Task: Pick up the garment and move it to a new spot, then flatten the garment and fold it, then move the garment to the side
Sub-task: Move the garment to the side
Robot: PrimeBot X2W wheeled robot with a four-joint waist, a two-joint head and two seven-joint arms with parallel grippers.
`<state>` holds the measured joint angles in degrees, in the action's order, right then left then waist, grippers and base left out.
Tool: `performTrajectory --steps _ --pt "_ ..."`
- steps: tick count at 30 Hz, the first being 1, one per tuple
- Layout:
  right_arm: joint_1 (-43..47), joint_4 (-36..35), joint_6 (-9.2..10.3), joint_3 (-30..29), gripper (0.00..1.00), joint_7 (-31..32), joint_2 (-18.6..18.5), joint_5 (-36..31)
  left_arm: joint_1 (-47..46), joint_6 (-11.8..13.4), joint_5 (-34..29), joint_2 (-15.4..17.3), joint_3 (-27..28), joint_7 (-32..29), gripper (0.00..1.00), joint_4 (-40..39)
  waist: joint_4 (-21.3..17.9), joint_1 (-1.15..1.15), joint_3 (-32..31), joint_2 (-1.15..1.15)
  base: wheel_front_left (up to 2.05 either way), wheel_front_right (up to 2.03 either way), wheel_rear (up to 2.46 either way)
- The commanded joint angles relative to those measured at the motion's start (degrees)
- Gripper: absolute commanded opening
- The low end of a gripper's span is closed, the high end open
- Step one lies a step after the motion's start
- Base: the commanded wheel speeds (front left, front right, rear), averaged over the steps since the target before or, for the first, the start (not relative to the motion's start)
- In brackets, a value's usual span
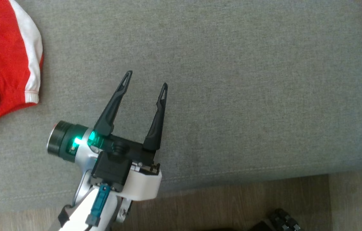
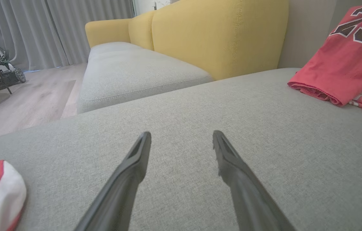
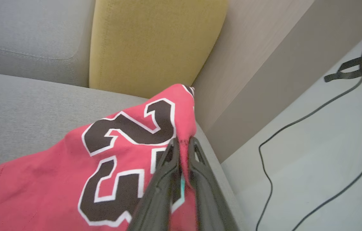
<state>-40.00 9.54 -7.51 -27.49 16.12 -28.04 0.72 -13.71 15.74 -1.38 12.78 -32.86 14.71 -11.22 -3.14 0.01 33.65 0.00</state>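
Red-cloth check: located jersey [image 3: 71, 166] at right end of grey cushion [image 1: 248, 96], beside yellow backrest [image 3: 152, 41], partly lifted and partly resting on cushion. Found right gripper [image 3: 184, 141] all but closed, pinching a raised fold of jersey between both fingers. Found left gripper [image 1: 147, 78] spread wide, holding nothing, over bare cushion near its front edge. Logged jersey as well apart from left gripper, off to its right; judged right arm nearer and alone in charge of the carry. Judged jersey's long axis as running from pinched fold down toward cushion. Noted second garment [image 1: 4, 61], red and white, at left end, near left gripper, untouched.
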Motion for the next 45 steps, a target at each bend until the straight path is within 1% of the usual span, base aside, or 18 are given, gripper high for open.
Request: performTrajectory --steps 1,3,6,8,10,11,12,13,14,19,22,24,27,29,34,37,41,45 --pt "1.5 -2.5 0.02 -1.2 1.00 -1.3 -1.5 -2.3 -1.6 0.6 0.2 0.9 1.1 0.3 1.00 -1.7 0.2 -0.01 -0.2 0.00 0.00 0.00 0.00" --pt "1.7 -2.8 0.02 -1.5 1.00 -2.7 -0.7 -5.1 -1.9 0.8 0.5 0.8 1.0 0.3 1.00 -1.5 0.4 -0.01 -0.8 0.00 0.00 0.00 0.00" --pt "2.0 -3.8 0.02 -0.2 1.00 -6.3 0.9 -8.7 -1.7 1.2 0.9 0.8 0.9 0.3 1.00 -1.2 0.9 -0.01 -2.3 0.00 0.00 0.00 0.00" --pt "2.2 -4.1 0.02 1.5 1.00 -9.2 2.6 -10.4 -1.4 1.5 1.0 0.8 0.8 0.3 1.00 -0.9 1.4 -0.01 -3.7 0.00 0.00 0.00 0.00" --pt "2.8 -3.9 0.02 3.5 1.00 -11.7 5.2 -11.0 -1.0 2.0 1.2 0.7 0.9 0.3 1.00 -0.7 2.0 -0.01 -5.5 0.00 0.00 0.00 0.00" --pt "2.8 -3.9 0.02 3.5 1.00 -11.7 5.2 -11.0 -1.0 2.0 1.2 0.7 0.9 0.3 1.00 -0.7 2.0 -0.01 -5.5 0.00 0.00 0.00 0.00" --pt "4.2 -3.4 0.02 6.5 1.00 -14.2 8.3 -10.5 -0.2 2.5 1.6 0.6 1.1 0.3 1.00 -0.4 2.8 -0.01 -7.5 0.00 0.00 0.00 0.00" --pt "5.1 -3.1 0.02 8.1 1.00 -15.6 10.0 -9.7 0.3 2.7 2.0 0.6 1.3 0.3 1.00 -0.3 3.1 -0.01 -8.6 0.00 0.00 0.00 0.00" --pt "5.1 -3.1 0.02 8.1 1.00 -15.6 10.0 -9.7 0.3 2.7 2.0 0.6 1.3 0.3 1.00 -0.3 3.1 -0.01 -8.6 0.00 0.00 0.00 0.00" --pt "10.3 1.0 0.02 15.8 1.00 -23.3 16.2 -3.4 3.8 3.0 5.3 -0.4 3.3 0.3 1.00 0.5 4.5 -0.01 -14.3 0.00 0.00 0.00 0.00" --pt "13.6 3.8 0.02 19.9 1.00 -28.3 19.1 0.2 6.5 2.4 8.8 -1.9 6.2 0.3 1.00 1.5 4.9 -0.01 -18.0 0.00 0.00 0.00 0.00" --pt "15.8 4.9 0.02 21.7 1.00 -30.2 20.5 2.3 8.5 1.7 10.7 -3.0 8.2 0.3 1.00 2.2 4.9 -0.01 -20.3 0.00 0.00 0.00 0.00" --pt "19.5 3.5 0.02 23.8 1.00 -31.0 22.7 5.4 11.0 0.3 12.2 -4.5 11.4 0.3 1.00 2.8 5.0 -0.01 -23.4 0.00 0.00 0.00 0.00" --pt "24.4 -0.6 0.02 24.7 1.00 -31.1 24.3 7.1 13.3 -0.7 12.1 -5.6 14.2 0.3 1.00 3.4 5.1 -0.01 -26.2 0.00 0.00 0.00 0.00" --pt "32.1 -4.7 0.02 25.4 1.00 -31.1 25.1 7.6 16.3 -2.7 10.0 -6.8 16.3 0.3 1.00 4.5 5.3 -0.01 -29.8 0.00 0.00 0.00 0.00" --pt "35.6 -6.5 0.02 24.6 1.00 -31.1 25.1 10.0 18.1 -4.0 8.7 -7.2 16.9 0.3 1.00 5.2 5.4 -0.01 -31.9 0.00 0.00 0.00 0.00" --pt "39.8 -7.8 0.02 23.6 1.00 -31.1 25.1 11.7 20.8 -4.7 7.2 -7.7 17.9 0.3 1.00 5.7 5.4 -0.01 -33.9 0.00 0.00 0.00 0.00" --pt "42.8 -8.0 0.02 24.5 1.00 -31.1 25.2 11.5 22.4 -5.5 6.4 -8.2 18.9 0.3 1.00 5.8 5.5 -0.01 -34.7 0.00 0.00 0.00 0.00"
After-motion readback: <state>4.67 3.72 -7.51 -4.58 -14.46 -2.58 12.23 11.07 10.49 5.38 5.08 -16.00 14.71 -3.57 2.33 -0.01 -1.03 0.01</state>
